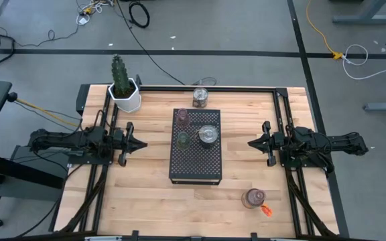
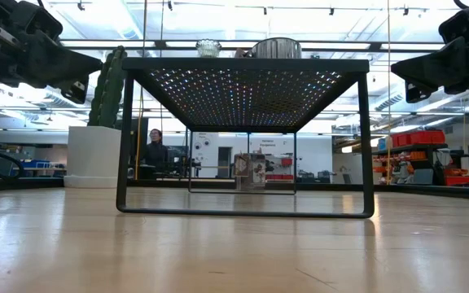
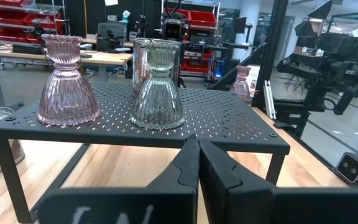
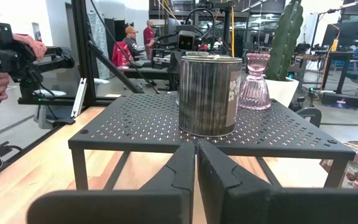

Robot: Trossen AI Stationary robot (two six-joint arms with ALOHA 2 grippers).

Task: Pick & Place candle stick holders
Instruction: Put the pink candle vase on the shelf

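Note:
A black perforated rack stands at the table's middle. On its far half stand two candle stick holders, a pink ribbed one and a green ribbed one, and a wider silvery can. Another can rests on the table by the far edge. A pinkish holder with an orange tag sits near the front right. My left gripper is shut and level, left of the rack. My right gripper is shut and level, right of it. Neither touches anything.
A cactus in a white pot stands at the far left corner. Black rails frame the table's far and side edges. Bare wood lies between each gripper and the rack. Beyond the table's near side, a person's hands hold a dark device.

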